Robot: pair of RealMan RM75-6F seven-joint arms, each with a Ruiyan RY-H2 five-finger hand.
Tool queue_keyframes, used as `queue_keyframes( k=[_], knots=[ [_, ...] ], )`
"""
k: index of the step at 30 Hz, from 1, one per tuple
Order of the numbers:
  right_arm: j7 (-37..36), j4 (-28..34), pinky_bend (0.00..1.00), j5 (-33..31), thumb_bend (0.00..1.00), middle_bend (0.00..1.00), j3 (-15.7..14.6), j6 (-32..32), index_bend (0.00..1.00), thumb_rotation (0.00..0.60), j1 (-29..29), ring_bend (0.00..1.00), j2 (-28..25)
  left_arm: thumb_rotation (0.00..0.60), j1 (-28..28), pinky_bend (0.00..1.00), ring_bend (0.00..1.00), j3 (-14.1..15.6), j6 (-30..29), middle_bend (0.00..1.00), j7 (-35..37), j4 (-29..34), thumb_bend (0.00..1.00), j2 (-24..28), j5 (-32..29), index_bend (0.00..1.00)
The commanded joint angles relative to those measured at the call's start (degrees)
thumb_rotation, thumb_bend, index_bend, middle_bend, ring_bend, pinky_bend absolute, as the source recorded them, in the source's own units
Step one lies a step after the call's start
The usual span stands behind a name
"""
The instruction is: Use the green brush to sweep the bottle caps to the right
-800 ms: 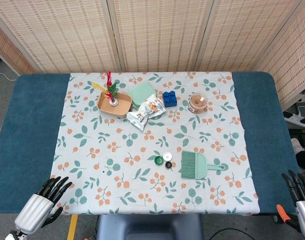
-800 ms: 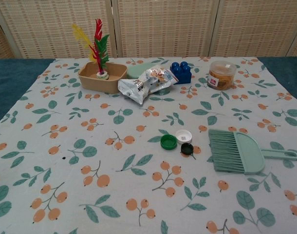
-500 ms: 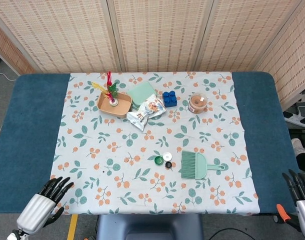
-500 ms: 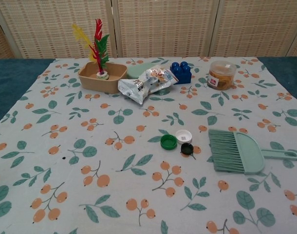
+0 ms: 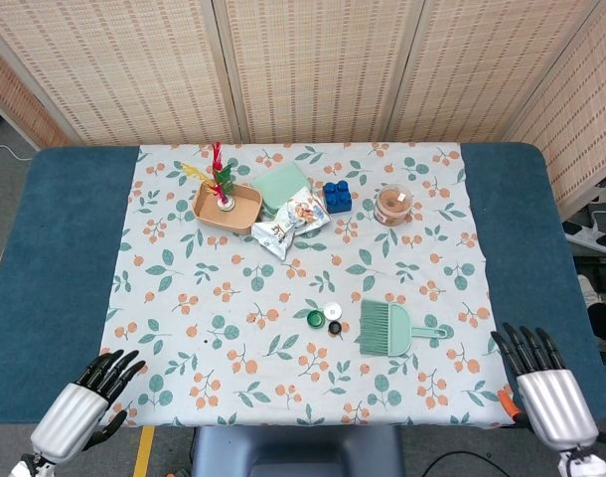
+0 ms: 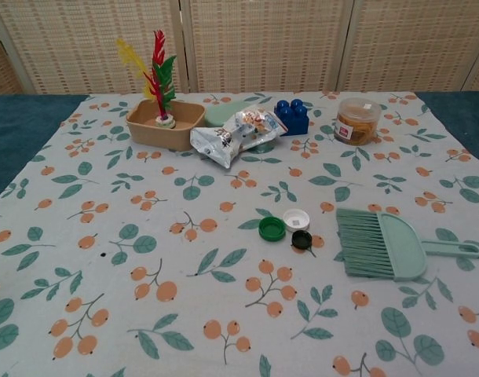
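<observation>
The green brush point(image 5: 386, 327) point(image 6: 379, 244) lies flat on the floral cloth, bristles to the left, handle to the right. Just left of its bristles sit three bottle caps: a green cap point(image 5: 315, 319) point(image 6: 272, 228), a white cap point(image 5: 333, 310) point(image 6: 297, 218) and a black cap point(image 5: 335, 327) point(image 6: 302, 239). My left hand point(image 5: 81, 404) hovers off the table's front left corner, fingers apart, holding nothing. My right hand point(image 5: 542, 392) is at the front right corner, fingers spread and empty, well below and right of the brush handle. Neither hand shows in the chest view.
At the back stand a tan tray point(image 5: 227, 209) with a feather shuttlecock, a green lid point(image 5: 279, 186), a snack packet point(image 5: 291, 223), a blue block point(image 5: 336, 195) and a round jar point(image 5: 393, 204). The orange thumb is part of my right hand.
My right hand has moved left and up into fuller view at the front right corner. The left hand, brush and caps have stayed put.
</observation>
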State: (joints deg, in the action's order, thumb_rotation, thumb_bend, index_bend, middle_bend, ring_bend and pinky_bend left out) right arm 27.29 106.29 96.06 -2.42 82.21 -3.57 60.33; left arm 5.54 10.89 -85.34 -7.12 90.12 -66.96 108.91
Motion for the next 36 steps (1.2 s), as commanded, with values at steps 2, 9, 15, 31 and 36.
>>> queue_keyframes(
  k=[2,9,15,31,36],
  knots=[
    [20.9,1.7,0.0,-15.6,0.21,0.15,7.5,-9.3,0.16,0.6,7.7,0.0,11.9,0.6,0.1,0.12,0.0,0.1,0.1,0.0,0.1,0.0,0.39,0.0,0.0,0.0],
    [25.1,-5.3,0.0,-25.7,0.21,0.17,10.4,-12.2,0.18,0.6,12.4,0.0,21.7,0.6,0.1,0.12,0.0,0.0,0.0,0.0,0.8,-0.1,0.39,0.2,-0.4,0.0],
    [28.0,-10.6,0.0,-28.4,0.22,0.24,10.8,-12.6,0.26,0.6,15.2,0.0,27.2,0.6,0.3,0.12,0.0,0.0,0.2,0.0,1.1,0.1,0.39,0.4,-0.6,0.0],
    [34.2,-18.5,0.0,-32.9,0.26,0.29,9.5,-10.3,0.34,0.6,19.9,0.04,35.4,0.6,0.4,0.12,0.0,-0.2,-0.2,0.0,2.3,0.0,0.39,0.8,-0.9,0.0],
    [34.9,-19.4,0.0,-34.6,0.27,0.3,9.3,-10.1,0.36,0.6,20.8,0.06,36.0,0.6,0.4,0.12,0.0,-0.1,-0.2,0.0,2.2,-0.1,0.39,0.8,-0.8,0.0]
  ],
)
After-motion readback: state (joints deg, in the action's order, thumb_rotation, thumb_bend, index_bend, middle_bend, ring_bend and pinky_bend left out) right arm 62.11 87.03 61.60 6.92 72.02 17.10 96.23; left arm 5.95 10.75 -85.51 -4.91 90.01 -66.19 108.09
